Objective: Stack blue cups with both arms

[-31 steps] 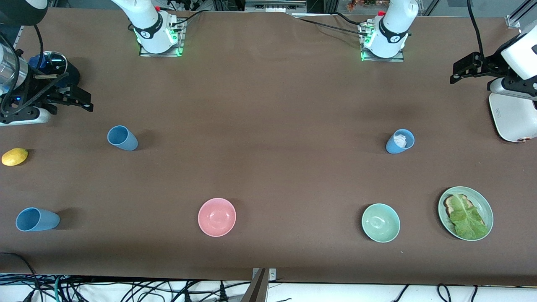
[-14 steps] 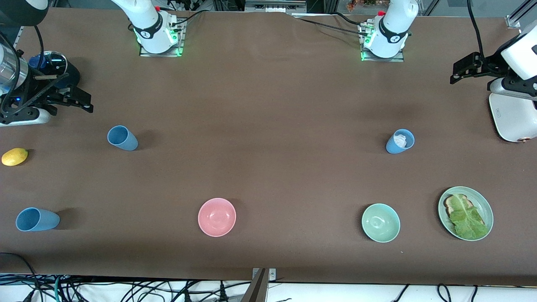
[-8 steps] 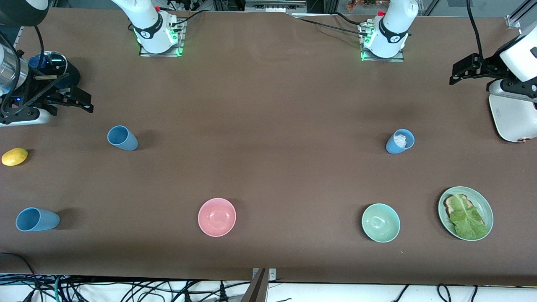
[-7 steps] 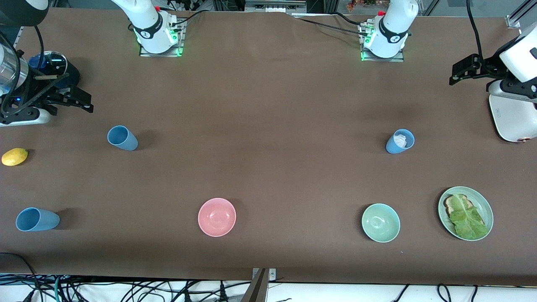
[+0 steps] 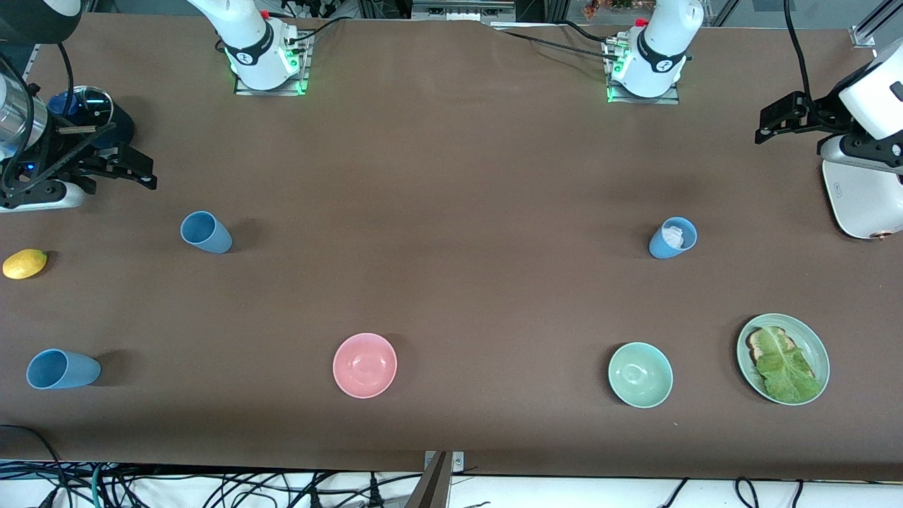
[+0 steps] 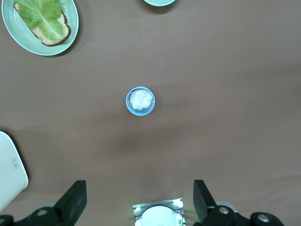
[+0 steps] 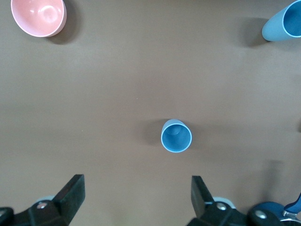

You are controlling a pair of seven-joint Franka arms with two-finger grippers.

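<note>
In the front view, three matte light-blue cups are seen upright on the brown desk (image 5: 451, 176): an empty cup (image 5: 205, 232) and a corner cup (image 5: 62, 369) toward the right arm's end, the latter nearer the camera, and a filled cup (image 5: 672, 238) toward the left arm's end. In the left wrist view, the left end effector (image 6: 141, 202) is held spread and empty above the filled cup (image 6: 140, 100), in which something white is seen. In the right wrist view, the right end effector (image 7: 136, 197) is likewise spread and empty above the empty cup (image 7: 176, 135).

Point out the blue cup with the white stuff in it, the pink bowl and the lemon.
Blue cup with white filling (image 5: 672, 238), front view, on its side wall near the rim.
Pink bowl (image 5: 365, 365), front view, middle of its inside.
Lemon (image 5: 25, 263), front view, middle of its skin.
</note>
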